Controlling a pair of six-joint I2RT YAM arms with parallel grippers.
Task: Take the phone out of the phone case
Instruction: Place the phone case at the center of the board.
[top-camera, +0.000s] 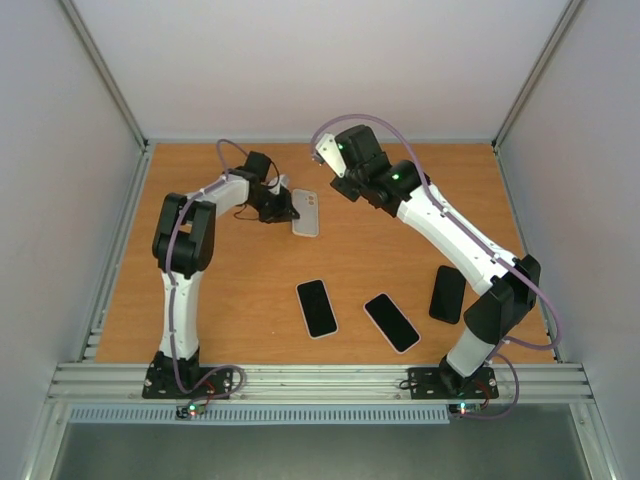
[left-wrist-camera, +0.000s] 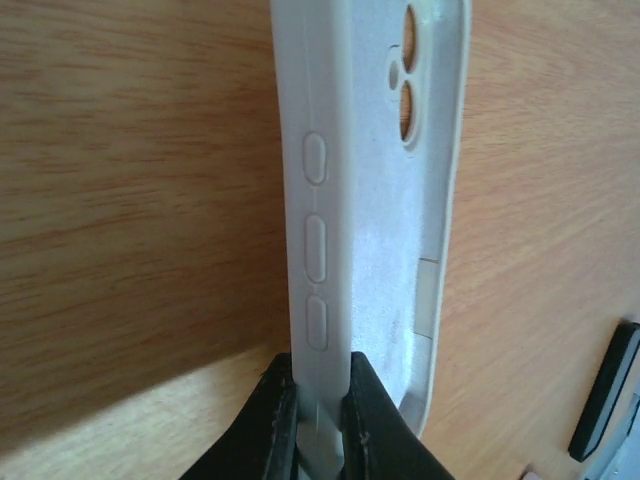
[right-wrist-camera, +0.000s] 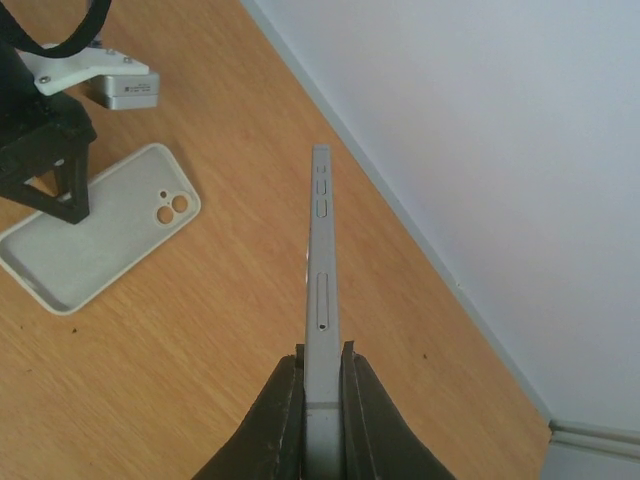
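Left pincer is pinching the matte case by its wall. Right pincer is clamping the thin grey phone, its buttons visible wrist-view only.

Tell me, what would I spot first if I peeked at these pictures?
The right pincer pinches a thin grey phone by its edge, holding it up over the far side of the table. Beside it, the left pincer grips one side wall of the empty white case, at the far middle of the table. Three dark phones lie flat nearer the arms' bases.
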